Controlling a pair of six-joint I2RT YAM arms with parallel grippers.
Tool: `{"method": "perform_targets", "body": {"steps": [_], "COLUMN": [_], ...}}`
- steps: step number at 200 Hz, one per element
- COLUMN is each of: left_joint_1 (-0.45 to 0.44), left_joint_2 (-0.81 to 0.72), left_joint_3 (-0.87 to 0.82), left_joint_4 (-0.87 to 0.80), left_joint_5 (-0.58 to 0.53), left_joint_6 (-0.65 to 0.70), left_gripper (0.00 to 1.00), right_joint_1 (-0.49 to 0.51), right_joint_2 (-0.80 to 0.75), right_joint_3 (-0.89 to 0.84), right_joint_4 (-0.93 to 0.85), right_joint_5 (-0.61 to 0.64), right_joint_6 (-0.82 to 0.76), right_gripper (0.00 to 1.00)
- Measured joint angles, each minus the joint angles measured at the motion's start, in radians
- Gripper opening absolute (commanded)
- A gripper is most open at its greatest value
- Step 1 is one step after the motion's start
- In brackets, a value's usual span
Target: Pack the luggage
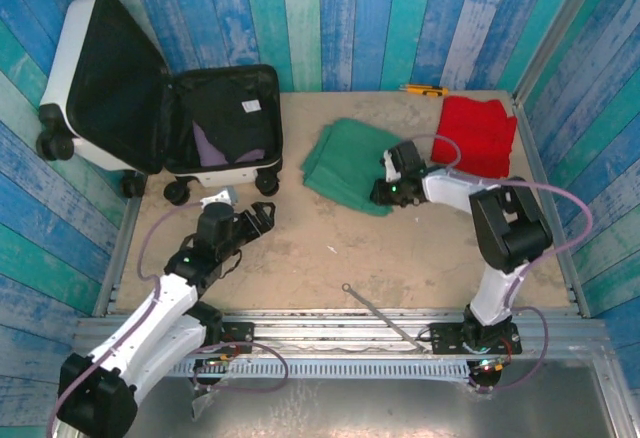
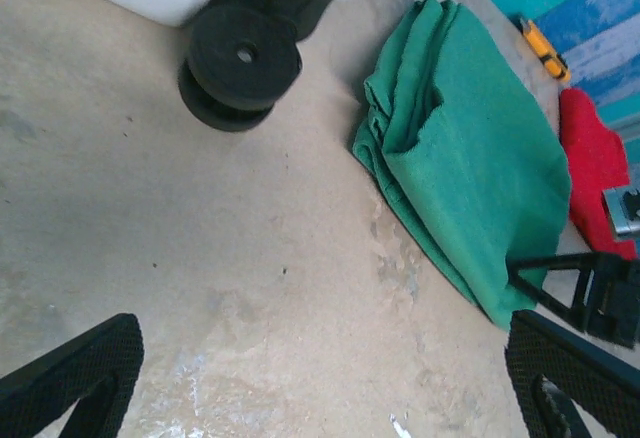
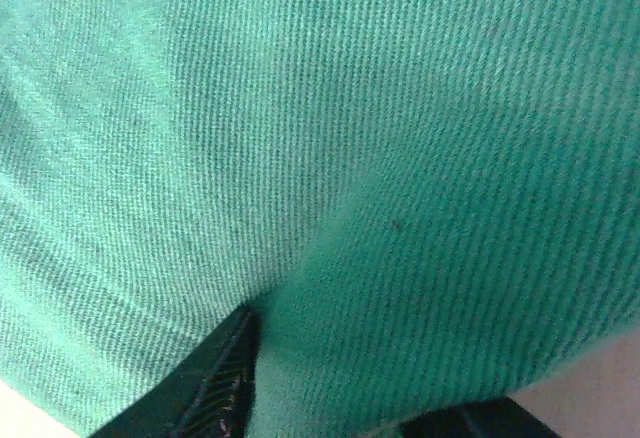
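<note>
The luggage (image 1: 72,63) lay open at ten o'clock on the tabletop (image 1: 400,258). My right jaws were opening at the green cloth (image 1: 340,163) near centre. My left jaws stood wide, holding nothing, at six o'clock of the luggage. A red cloth (image 1: 480,130) lay at two o'clock.

Bright even light, soft shadows; green cloth (image 3: 330,158) close-up perhaps blurred.
</note>
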Motion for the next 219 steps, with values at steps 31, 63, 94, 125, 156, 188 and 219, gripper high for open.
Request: {"method": "perform_targets", "body": {"steps": [31, 63, 94, 125, 156, 188, 219], "left_joint_1": [-0.034, -0.039, -0.039, -0.04, -0.04, -0.016, 0.073], "left_joint_2": [0.09, 0.158, 0.187, 0.265, 0.346, 0.377, 0.367], "left_joint_3": [0.069, 0.151, 0.172, 0.202, 0.233, 0.234, 0.21], "left_joint_4": [0.006, 0.012, 0.017, 0.0, -0.027, -0.042, -0.032], "left_joint_5": [0.031, 0.06, 0.077, 0.079, 0.077, 0.081, 0.111], "left_joint_6": [0.049, 0.106, 0.146, 0.216, 0.254, 0.252, 0.236], "left_gripper": [0.94, 0.94, 0.94, 0.94, 0.94, 0.94, 0.94], "right_joint_1": [-0.026, -0.1, -0.032, 0.078, 0.17, 0.266, 0.322], "right_joint_2": [-0.12, -0.208, -0.203, -0.047, 0.149, 0.3, 0.321], "right_joint_3": [-0.091, -0.032, 0.197, 0.431, 0.555, 0.632, 0.585], "right_joint_4": [-0.083, -0.242, -0.337, -0.352, -0.376, -0.393, -0.359], "right_joint_5": [0.059, 0.142, 0.188, 0.185, 0.177, 0.164, 0.165], "right_joint_6": [0.018, 0.016, 0.002, -0.007, -0.002, -0.002, -0.004], "right_gripper": [0.69, 0.72, 0.72, 0.75, 0.73, 0.68, 0.59]}}
